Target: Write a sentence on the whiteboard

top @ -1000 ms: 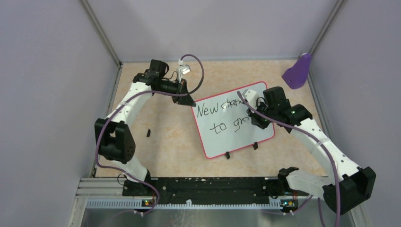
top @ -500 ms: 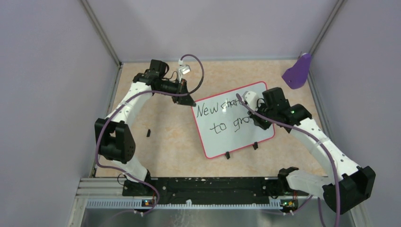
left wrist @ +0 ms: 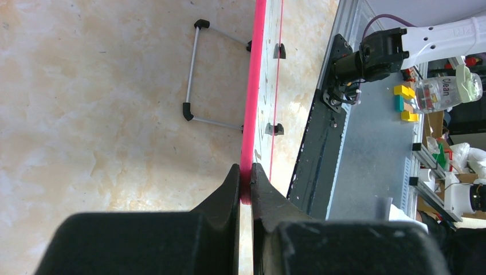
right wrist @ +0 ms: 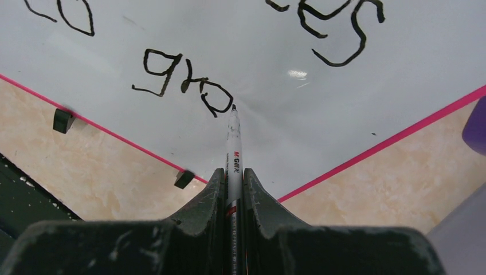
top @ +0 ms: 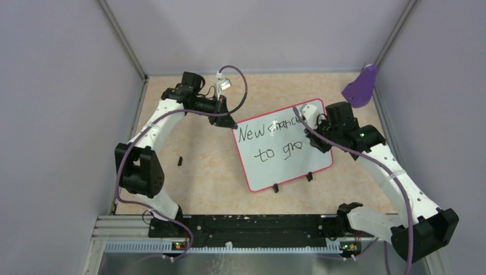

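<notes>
Left gripper (left wrist: 245,173): my jaws pinch the whiteboard (top: 286,169) rim at its far-left corner. The board lies right of desk (top: 206,166) centre. Right gripper (right wrist: 232,175): my jaws clamp a marker (right wrist: 233,134), tip at the sentence (top: 252,133).

From above, the black-and-white right arm (top: 375,154) covers the right-hand end of the upper line of the dark handwritten sentence (top: 258,133) on the glossy white, pink-rimmed whiteboard (top: 269,172). Left of that board, a small black object (top: 180,161) is too tiny to identify. Over the board, the rear of the slim white marker (right wrist: 233,137) is hidden inside the right gripper (right wrist: 233,172).
</notes>
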`<action>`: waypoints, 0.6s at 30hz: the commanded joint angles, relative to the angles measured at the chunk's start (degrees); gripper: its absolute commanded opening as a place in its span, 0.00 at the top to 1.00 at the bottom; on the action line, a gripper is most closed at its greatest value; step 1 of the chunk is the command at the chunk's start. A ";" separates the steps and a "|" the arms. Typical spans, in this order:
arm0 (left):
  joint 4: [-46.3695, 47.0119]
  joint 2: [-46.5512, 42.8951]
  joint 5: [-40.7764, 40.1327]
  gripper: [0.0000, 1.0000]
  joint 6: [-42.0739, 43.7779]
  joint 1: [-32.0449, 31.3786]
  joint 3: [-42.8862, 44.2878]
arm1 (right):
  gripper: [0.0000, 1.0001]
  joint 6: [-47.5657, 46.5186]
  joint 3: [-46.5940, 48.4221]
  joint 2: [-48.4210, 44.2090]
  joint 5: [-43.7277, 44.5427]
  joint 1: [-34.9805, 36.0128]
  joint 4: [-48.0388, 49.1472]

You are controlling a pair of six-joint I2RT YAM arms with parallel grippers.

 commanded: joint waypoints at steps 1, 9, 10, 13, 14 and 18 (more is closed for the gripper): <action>-2.02 1.42 -1.70 1.00 1.17 -1.77 0.35 | 1.00 0.57 1.97 -0.25 0.37 -2.48 2.31; -2.00 1.49 -1.75 1.00 1.15 -1.75 0.39 | 1.00 0.53 0.86 0.25 0.68 -2.59 3.89; -2.03 1.50 -1.81 1.00 1.16 -1.79 0.34 | 1.00 0.53 0.76 0.39 0.33 -2.59 4.08; -2.06 1.45 -1.86 1.00 1.16 -1.80 0.31 | 1.00 0.47 0.45 1.13 -0.26 -2.59 4.18; -2.06 1.39 -1.86 1.00 1.15 -1.82 0.31 | 1.00 0.40 0.16 1.33 -0.22 -2.59 4.37; -2.05 1.33 -2.03 1.00 1.24 -1.78 0.12 | 1.00 -0.06 -0.88 2.11 0.05 -2.54 5.03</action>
